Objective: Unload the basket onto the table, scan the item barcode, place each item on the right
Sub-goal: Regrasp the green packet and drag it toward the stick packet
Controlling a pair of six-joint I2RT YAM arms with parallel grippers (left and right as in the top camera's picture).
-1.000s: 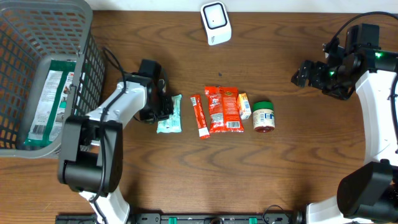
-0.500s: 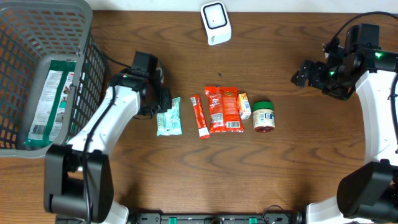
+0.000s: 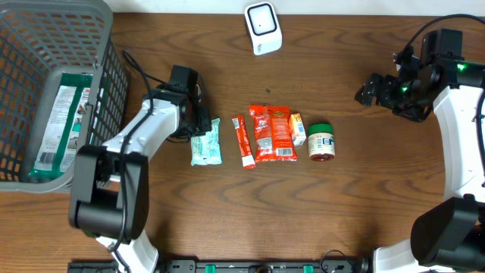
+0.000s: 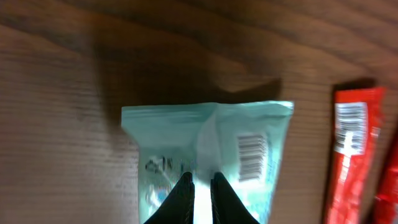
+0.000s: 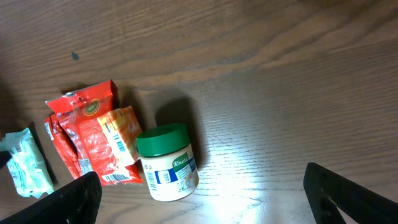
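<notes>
Table (image 3: 341, 212): brown wood, carrying everything below.
Basket (image 3: 57, 7): grey mesh, far left corner; a green-and-white bag (image 3: 61, 129) lies flat inside it.
Left arm: white, reaching from the near left edge toward the middle.
Right arm: white, held up at the far right, well apart from the goods.
Right gripper (image 3: 367, 89): fingers spread wide, nothing between them. Its wrist camera looks down on the jar and the red pouch.
Left gripper (image 4: 202, 180): black fingers almost together, just above the teal packet, not holding it.
Red pouch (image 3: 271, 133): flat in the middle of the row, the biggest piece there.
Teal packet (image 3: 206, 142): flat on the table at the left end of the row, just left of the red stick. In the left wrist view its barcode (image 4: 252, 158) faces up, beside the fingers.
Red stick (image 3: 243, 142): thin, between the teal packet and the red pouch.
White device (image 3: 263, 27): at the far edge, center, apart from the row.
Jar (image 3: 321, 142): on its side, green lid, right end of the row.
Orange sachet (image 3: 298, 129): touching the pouch's right edge, just left of the jar.
</notes>
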